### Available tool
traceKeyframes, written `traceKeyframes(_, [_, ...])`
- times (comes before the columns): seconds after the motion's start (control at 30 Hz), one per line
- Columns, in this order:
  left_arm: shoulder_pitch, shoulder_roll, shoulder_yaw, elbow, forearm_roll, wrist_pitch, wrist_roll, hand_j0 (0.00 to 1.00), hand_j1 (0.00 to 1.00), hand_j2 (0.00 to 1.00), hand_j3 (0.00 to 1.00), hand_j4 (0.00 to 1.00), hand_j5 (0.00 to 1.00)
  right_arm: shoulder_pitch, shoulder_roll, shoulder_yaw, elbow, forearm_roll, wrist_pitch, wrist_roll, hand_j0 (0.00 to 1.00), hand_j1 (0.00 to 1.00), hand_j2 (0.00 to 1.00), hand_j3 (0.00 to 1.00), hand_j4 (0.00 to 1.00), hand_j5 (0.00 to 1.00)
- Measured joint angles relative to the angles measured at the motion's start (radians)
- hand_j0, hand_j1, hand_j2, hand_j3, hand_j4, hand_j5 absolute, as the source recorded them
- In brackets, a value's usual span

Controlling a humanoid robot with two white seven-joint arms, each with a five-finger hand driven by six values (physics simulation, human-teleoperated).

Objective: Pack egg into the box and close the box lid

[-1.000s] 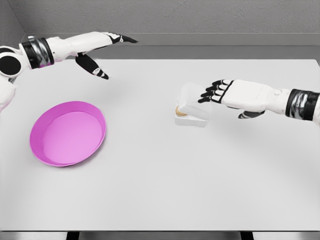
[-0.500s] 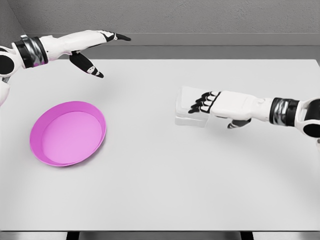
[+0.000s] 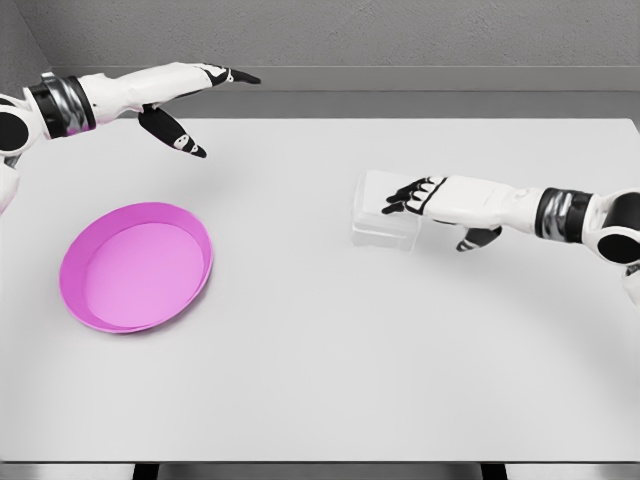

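A small clear plastic box [image 3: 378,210] stands on the white table [image 3: 330,360], right of the middle, with its lid lying flat on top. No egg shows through it now. My right hand [image 3: 412,196] lies palm down on the lid's right part, fingers stretched out and relaxed, grasping nothing. Far to the left, my left hand [image 3: 205,100] hovers above the table's back left corner with fingers extended and the thumb hanging down, holding nothing.
A shallow pink bowl [image 3: 136,265] with nothing in it sits on the left half of the table. A grey wall runs behind the table's far edge.
The box lid, tilted up a second ago with the egg visible under it, has come down flat. My right hand has pressed down and drawn back slightly rightward. The left arm barely moved.
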Motion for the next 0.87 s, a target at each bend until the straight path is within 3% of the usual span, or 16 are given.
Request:
traceKeyframes(0.23, [0.0, 0.0, 0.0, 0.002, 0.0, 0.0, 0.0, 1.0, 1.0, 1.0, 1.0, 1.0, 1.0, -0.012, 0.011, 0.011, 0.004, 0.019, 0.002, -0.001, 1.0, 1.0, 1.0, 1.0, 1.0, 1.0])
traceKeyframes(0.43, [0.002, 0.027, -0.001, 0.042, 0.003, 0.0, 0.0, 1.0, 1.0, 1.0, 1.0, 1.0, 1.0, -0.002, 0.005, -0.147, 0.001, -0.049, -0.001, 0.001, 1.0, 1.0, 1.0, 1.0, 1.0, 1.0])
traceKeyframes(0.53, [0.02, 0.03, -0.002, 0.051, 0.004, 0.0, 0.0, 1.0, 1.0, 1.0, 1.0, 1.0, 1.0, 0.044, -0.013, -0.224, 0.024, -0.092, -0.001, 0.001, 1.0, 1.0, 1.0, 1.0, 1.0, 1.0])
traceKeyframes(0.87, [0.058, 0.006, -0.015, 0.058, 0.001, 0.0, 0.0, 1.0, 1.0, 1.0, 1.0, 1.0, 1.0, 0.049, -0.033, -0.274, 0.084, -0.113, -0.001, 0.001, 1.0, 1.0, 1.0, 1.0, 1.0, 1.0])
